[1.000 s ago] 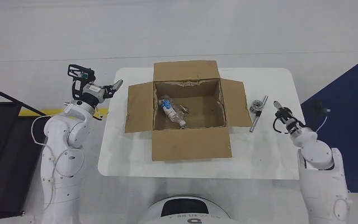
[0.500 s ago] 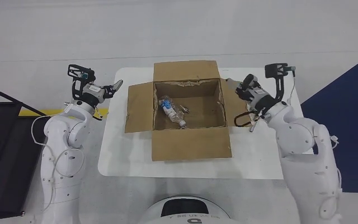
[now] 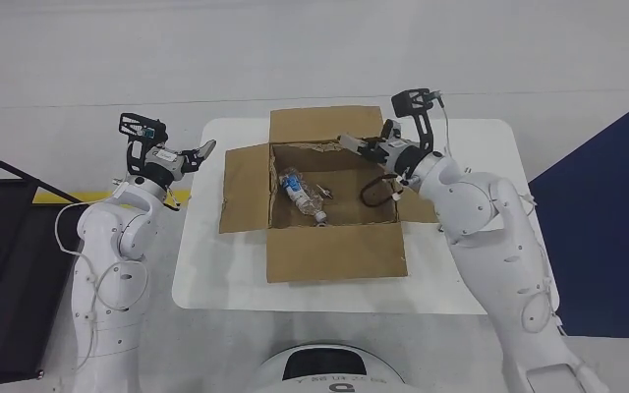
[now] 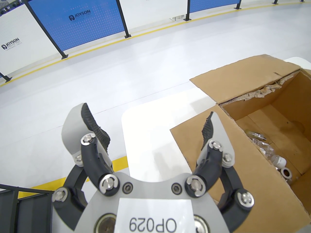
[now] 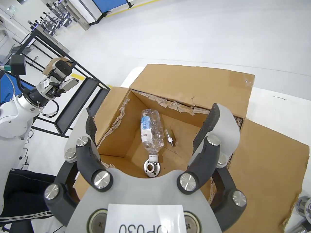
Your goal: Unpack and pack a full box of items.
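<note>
An open cardboard box [image 3: 334, 252] [image 4: 243, 170] [image 5: 194, 78] stands in the middle of the white table [image 3: 226, 285] [image 4: 150, 146] [image 5: 279, 98]. All four flaps are folded outward, and the far flap reaches toward the table's far edge.

A clear plastic bottle [image 3: 304, 196] [image 5: 151, 132] [image 4: 264, 149] lies on its side on the box floor, in the half nearer the table's left edge, with its cap pointing toward the near edge. A small metal bolt [image 3: 327, 192] [image 5: 170, 138] lies just beside the bottle. A metal ring [image 5: 151, 167] [image 4: 286, 172] sits right at the cap, but whether they touch cannot be told.

The right pincer [image 3: 362, 145] [image 5: 153, 115] hangs above the box, over the part nearest the table's far right corner. It points nearly level across the top of the box with its fingers spread wide and nothing between them.

The left pincer [image 3: 201, 152] [image 4: 147, 112] [image 5: 69, 83] hangs off the table, just beyond the left edge near the far left corner. It points toward the box and is also spread wide and empty.

On the table beyond the box's right flap lies a shiny metal part [image 5: 302, 204], seen only partly.
</note>
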{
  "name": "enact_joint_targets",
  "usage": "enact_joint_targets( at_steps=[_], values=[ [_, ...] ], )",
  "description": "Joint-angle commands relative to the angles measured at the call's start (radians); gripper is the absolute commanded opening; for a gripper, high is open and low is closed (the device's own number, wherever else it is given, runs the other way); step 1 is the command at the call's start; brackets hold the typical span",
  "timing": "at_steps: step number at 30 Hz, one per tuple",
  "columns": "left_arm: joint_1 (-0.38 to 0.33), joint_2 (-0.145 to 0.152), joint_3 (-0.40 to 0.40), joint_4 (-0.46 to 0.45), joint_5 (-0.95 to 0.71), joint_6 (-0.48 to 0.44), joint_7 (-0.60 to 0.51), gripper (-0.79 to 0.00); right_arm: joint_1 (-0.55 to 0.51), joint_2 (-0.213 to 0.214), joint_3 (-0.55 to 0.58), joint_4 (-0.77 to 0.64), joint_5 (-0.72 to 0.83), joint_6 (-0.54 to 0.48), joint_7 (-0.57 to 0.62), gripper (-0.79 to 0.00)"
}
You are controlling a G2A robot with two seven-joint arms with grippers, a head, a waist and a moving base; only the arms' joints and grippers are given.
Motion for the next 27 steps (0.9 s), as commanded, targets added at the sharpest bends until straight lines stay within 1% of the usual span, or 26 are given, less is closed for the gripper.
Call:
enact_joint_targets(
  at_steps=[1,7,9,11,13,16,19,20,22,23,24,25,27],
  values=[
    [0.0,0.0,0.0,0.0,0.0,0.0,0.0,0.0,0.001,0.0,-0.001,0.0,0.0,0.0,0.0,0.0],
    [0.0,0.0,0.0,0.0,0.0,0.0,0.0,0.0,-0.002,0.0,-0.003,0.002,-0.003,-0.003,-0.001,0.0],
    [0.0,0.0,0.0,0.0,0.0,0.0,0.0,0.0,0.006,0.002,-0.025,0.022,-0.038,-0.034,0.032,0.0],
    [0.0,0.0,0.0,0.0,0.0,0.0,0.0,0.0,0.042,0.0,-0.052,0.062,-0.055,-0.024,0.094,0.0],
    [0.0,0.0,0.0,0.0,0.0,0.0,0.0,0.0,0.076,-0.001,-0.082,0.103,-0.071,-0.037,0.152,0.0],
    [0.0,0.0,0.0,0.0,0.0,0.0,0.0,0.0,0.108,-0.007,-0.145,0.163,-0.131,-0.035,0.19,0.0],
    [0.0,0.0,0.0,0.0,0.0,0.0,0.0,0.0,0.145,-0.022,-0.224,0.236,-0.148,-0.009,0.194,0.0],
    [0.0,0.0,0.0,0.0,0.0,0.0,0.0,0.0,0.158,-0.028,-0.256,0.263,-0.164,-0.017,0.2,-0.052],
    [0.0,0.0,0.0,0.0,0.0,0.0,0.0,0.0,0.189,-0.039,-0.304,0.323,-0.191,-0.011,0.196,-0.086],
    [0.0,0.0,0.0,0.0,0.0,0.0,0.0,0.0,0.204,-0.045,-0.326,0.354,-0.202,-0.006,0.189,-0.139],
    [0.0,0.0,0.0,0.0,0.0,0.0,0.0,0.0,0.219,-0.051,-0.345,0.383,-0.204,-0.005,0.186,-0.135],
    [0.0,0.0,0.0,0.0,0.0,0.0,0.0,0.0,0.232,-0.057,-0.361,0.413,-0.199,-0.005,0.181,-0.172],
    [0.0,0.0,0.0,0.0,0.0,0.0,0.0,0.0,0.256,-0.069,-0.387,0.466,-0.193,-0.011,0.159,-0.188]
  ],
)
